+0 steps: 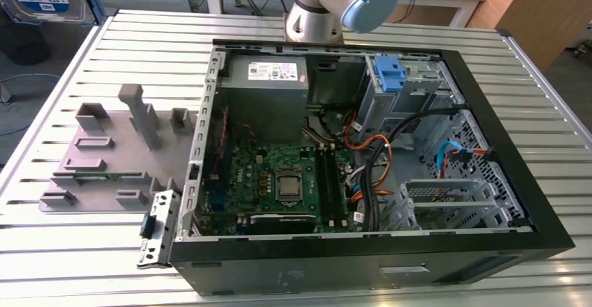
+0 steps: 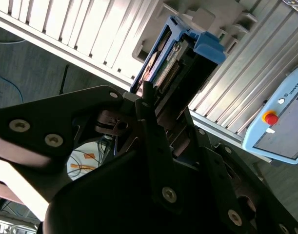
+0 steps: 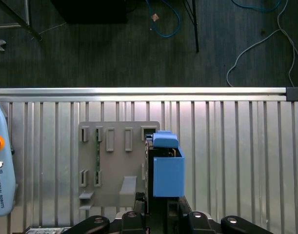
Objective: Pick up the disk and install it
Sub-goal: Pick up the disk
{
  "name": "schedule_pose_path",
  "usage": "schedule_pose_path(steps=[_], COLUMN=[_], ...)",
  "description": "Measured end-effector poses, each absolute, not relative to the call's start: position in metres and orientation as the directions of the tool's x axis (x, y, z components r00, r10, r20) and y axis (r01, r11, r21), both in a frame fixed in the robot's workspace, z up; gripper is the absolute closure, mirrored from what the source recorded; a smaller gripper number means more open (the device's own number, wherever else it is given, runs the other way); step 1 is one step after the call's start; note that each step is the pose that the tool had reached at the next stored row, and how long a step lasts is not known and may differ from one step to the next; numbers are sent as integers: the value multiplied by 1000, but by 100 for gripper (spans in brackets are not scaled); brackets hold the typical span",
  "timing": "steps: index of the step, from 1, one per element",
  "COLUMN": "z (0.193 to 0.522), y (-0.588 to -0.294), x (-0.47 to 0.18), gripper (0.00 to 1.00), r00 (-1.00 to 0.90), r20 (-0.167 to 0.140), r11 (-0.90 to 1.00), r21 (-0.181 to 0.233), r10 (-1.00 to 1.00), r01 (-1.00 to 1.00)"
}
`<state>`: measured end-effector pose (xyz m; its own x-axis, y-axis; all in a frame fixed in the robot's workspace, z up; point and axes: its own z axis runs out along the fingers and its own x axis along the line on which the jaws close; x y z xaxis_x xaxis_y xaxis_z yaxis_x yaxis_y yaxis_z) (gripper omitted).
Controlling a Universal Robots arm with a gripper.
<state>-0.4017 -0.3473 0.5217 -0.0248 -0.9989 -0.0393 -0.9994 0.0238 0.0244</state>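
- The gripper (image 2: pixel 163 112) is closed on the disk (image 3: pixel 167 173), with a black finger on either side of its metal body.
- The disk points away from the gripper, blue carrier frame foremost, over one edge of the grey fixture plate (image 3: pixel 119 161). I can't tell whether it touches the plate.
- That plate lies flat on the slatted worktop (image 1: pixel 148 30), at the exterior view's left of the open computer case (image 1: pixel 306 269).
- Beyond the case stands the arm's base (image 1: pixel 319 16).
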Motion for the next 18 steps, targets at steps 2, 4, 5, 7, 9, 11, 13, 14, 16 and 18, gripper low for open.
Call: schedule_pose_path(steps=[2,4,5,7,9,11,13,14,16,18], z=[523,523,523,524,524,525,526,526,527,528], y=[-347,-347,-347,-347,-347,-347,-347,-347,-347,-347], x=[-402,-402,-402,-402,-402,-402,-402,-402,-402,-402], gripper=[65,65,65,65,65,65,65,65,65,65], r00=[-25,-25,-25,-25,-25,-25,-25,-25,-25,-25], r20=[-39,-39,-39,-39,-39,-39,-39,-39,-39,-39], r11=[24,24,24,24,24,24,24,24,24,24], r21=[24,24,24,24,25,24,24,24,24,24], r10=[-999,-999,-999,-999,-999,-999,-999,-999,-999,-999], r01=[-999,-999,-999,-999,-999,-999,-999,-999,-999,-999])
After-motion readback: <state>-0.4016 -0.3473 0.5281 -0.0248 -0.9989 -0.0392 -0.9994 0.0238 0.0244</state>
